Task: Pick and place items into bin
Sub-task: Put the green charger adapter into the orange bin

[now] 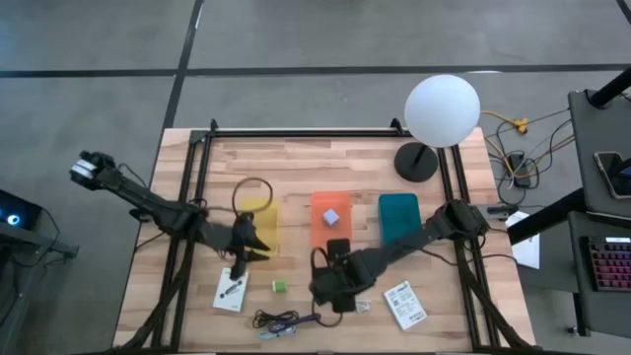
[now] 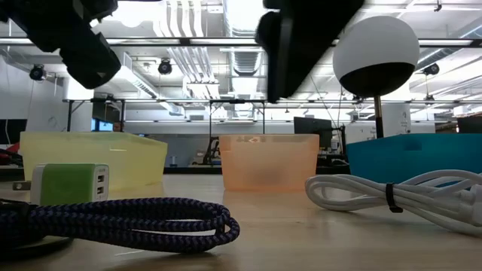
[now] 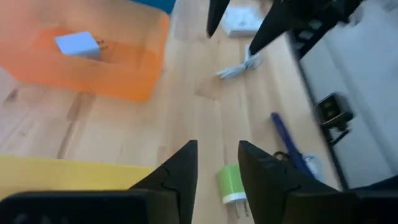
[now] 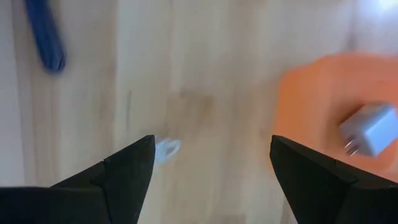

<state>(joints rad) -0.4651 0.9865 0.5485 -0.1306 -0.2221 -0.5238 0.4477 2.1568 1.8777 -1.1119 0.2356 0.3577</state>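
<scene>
My left gripper [image 1: 246,247] [image 3: 217,155] hovers open with a narrow gap at the yellow bin's [image 1: 258,223] near side, above and beside the green cube [image 1: 280,286] [image 3: 231,184]. My right gripper [image 1: 333,286] [image 4: 211,149] hangs wide open over the wood near the orange bin [image 1: 330,221], empty, with the whitish cable [image 1: 361,306] [image 4: 166,149] just below it. The lavender cube [image 1: 332,214] [image 4: 370,130] lies inside the orange bin. Two white packets [image 1: 231,291] [image 1: 404,304] and the dark coiled cable [image 1: 281,320] [image 2: 113,218] lie flat on the table.
A teal bin [image 1: 399,217] stands to the right of the orange one. A lamp with a white globe [image 1: 442,108] stands on its dark base at the far right corner. A black frame runs along the table's sides. Bare wood shows between the bins and the far edge.
</scene>
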